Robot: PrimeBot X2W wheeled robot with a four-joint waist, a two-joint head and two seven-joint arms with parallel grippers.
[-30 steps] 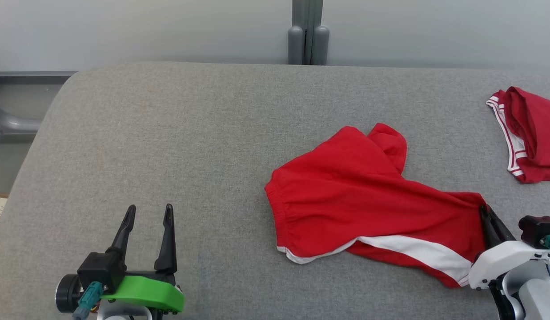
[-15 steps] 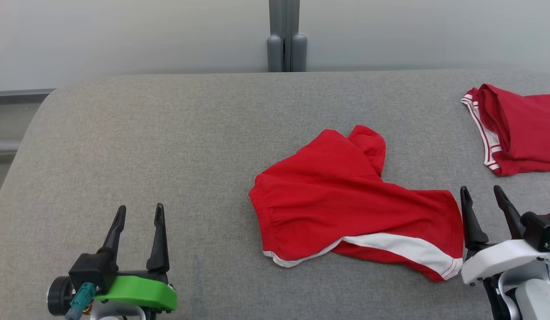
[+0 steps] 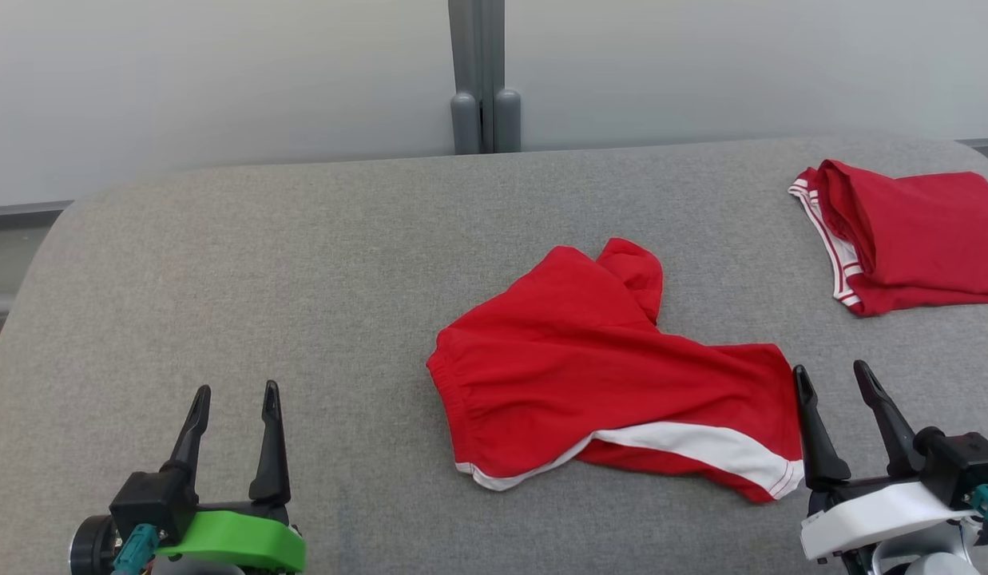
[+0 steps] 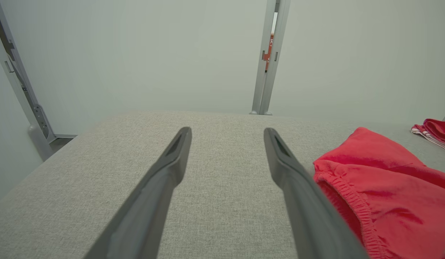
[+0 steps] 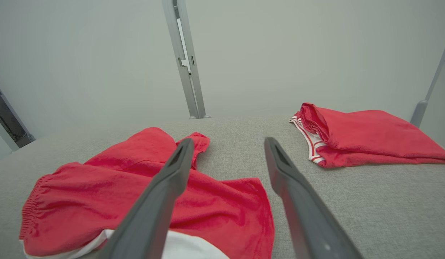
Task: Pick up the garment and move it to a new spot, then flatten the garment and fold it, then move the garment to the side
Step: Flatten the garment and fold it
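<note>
Head view: the red garment (image 3: 605, 375) lies crumpled right of centre on the table (image 3: 302, 279), probably light and limp, best pinched at its hem corners; left gripper (image 3: 236, 389) and right gripper (image 3: 830, 369) both gape empty.

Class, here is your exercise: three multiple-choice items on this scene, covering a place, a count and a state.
1. Where is the folded red garment, relative to the crumpled red shorts? A. To their right. B. On them. C. To their left.
2. How many red garments lie on the grey padded surface? A. One. B. Two. C. Four.
3. The right gripper is: A. shut on the shorts. B. open and empty. C. shut on the folded garment.
Answers: 1 A, it lies at the surface's right end; 2 B, shorts plus folded garment; 3 B, its jaws stand apart.
</note>
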